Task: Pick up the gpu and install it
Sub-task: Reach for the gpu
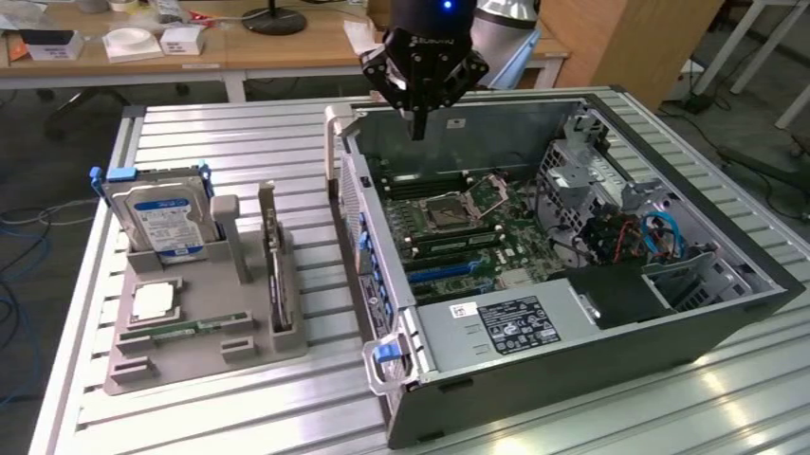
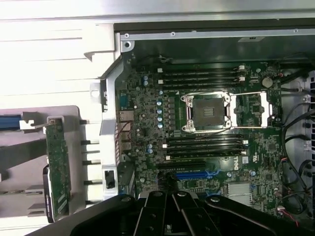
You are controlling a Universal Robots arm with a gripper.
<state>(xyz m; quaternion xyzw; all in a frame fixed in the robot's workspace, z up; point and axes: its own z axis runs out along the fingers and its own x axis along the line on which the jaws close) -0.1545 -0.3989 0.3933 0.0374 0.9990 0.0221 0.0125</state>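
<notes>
above open case [image 1: 506, 118], closed gripper [image 1: 418, 128], gpu [image 1: 271, 254] apart

Long pale wooden desk [image 1: 253, 52] along the far side, toward the exterior view's left, with small white boxes [image 1: 133, 43] and a round black stand base [image 1: 275, 21] on top. Tall brown wooden panel [image 1: 633, 43] far off at the exterior view's right, white metal table legs [image 1: 746, 38] just beside. Grey floor [image 1: 38, 171] below, loose blue cables [image 1: 15, 227] at the exterior view's left. Silver slatted metal work table [image 1: 228, 142] in the near part, bright light reflected on the near right slats.
</notes>
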